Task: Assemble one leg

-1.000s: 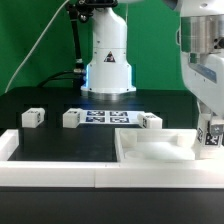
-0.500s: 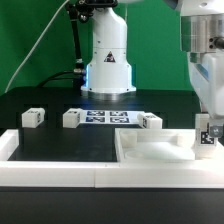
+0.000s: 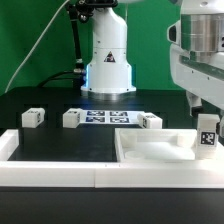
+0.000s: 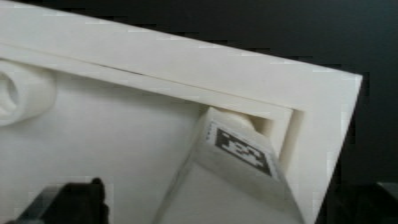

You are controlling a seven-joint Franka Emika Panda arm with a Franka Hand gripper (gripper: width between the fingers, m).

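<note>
The big white arm hangs at 2 o'clock in the exterior view, above the flat white slab. One leg stands upright on the slab's corner at 4 o'clock. The gripper is released, just above it.

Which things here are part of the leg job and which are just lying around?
Part of the job:
- small white tagged block leg standing at the slab's corner
- large flat white slab
- gripper, above that leg

Lying about:
- three spare white tagged block legs
- marker board
</note>
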